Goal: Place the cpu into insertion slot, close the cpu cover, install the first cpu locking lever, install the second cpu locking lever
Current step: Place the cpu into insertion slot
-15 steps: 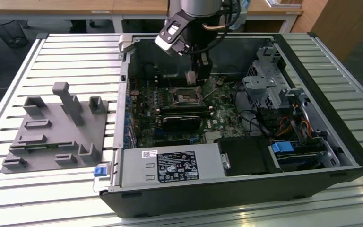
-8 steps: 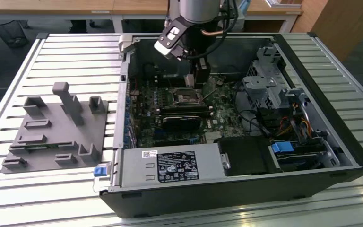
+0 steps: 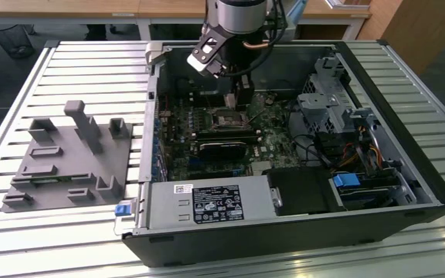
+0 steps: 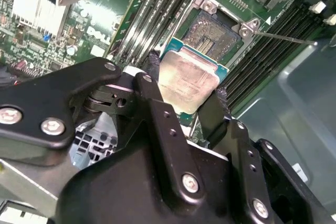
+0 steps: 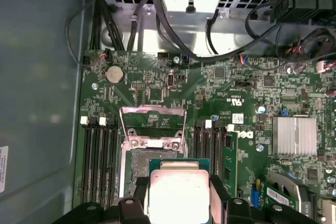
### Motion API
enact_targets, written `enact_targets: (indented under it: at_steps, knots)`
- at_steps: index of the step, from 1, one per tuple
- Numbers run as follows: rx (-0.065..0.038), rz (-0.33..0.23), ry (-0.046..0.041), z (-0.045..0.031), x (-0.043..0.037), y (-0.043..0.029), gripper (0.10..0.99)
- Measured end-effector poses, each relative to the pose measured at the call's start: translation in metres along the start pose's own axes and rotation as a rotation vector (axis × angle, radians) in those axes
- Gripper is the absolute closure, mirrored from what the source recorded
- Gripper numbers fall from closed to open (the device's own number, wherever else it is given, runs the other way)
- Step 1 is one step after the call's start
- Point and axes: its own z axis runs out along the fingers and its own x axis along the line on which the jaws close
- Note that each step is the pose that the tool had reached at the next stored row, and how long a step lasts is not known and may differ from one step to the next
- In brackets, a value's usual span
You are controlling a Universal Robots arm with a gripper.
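Gripping the cpu [image 4: 186,80] by two opposite edges, the gripper [image 5: 178,190] has its black fingers clenched on the chip, which shows its silvery top face in both wrist views. The chip hangs over one edge of the insertion slot [image 5: 137,163] and is not seated; much of the slot's dark centre is uncovered. The cpu cover [image 5: 152,113] is swung open, lying back from the side of the slot opposite the chip. A thin metal lever [image 4: 283,38] juts out from one corner of the slot's frame. Long black memory slots [image 5: 97,161] flank the slot on both sides of the green circuit board [image 5: 210,87], which also carries a round coin battery [image 5: 114,73] and a ribbed silver heatsink [image 5: 294,135]. In the exterior view, the arm reaches down into an open black computer case [image 3: 408,174] lying on a slatted metal table [image 3: 76,63]. A grey fixture block [image 3: 68,162] sits beside the case, on the exterior view's left.
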Motion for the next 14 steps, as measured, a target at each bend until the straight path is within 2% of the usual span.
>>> enact_targets:
  at_steps: [14]
  knots:
    - [0.002,0.006,-0.0095,0.0243,0.0088,-0.0062,0.545]
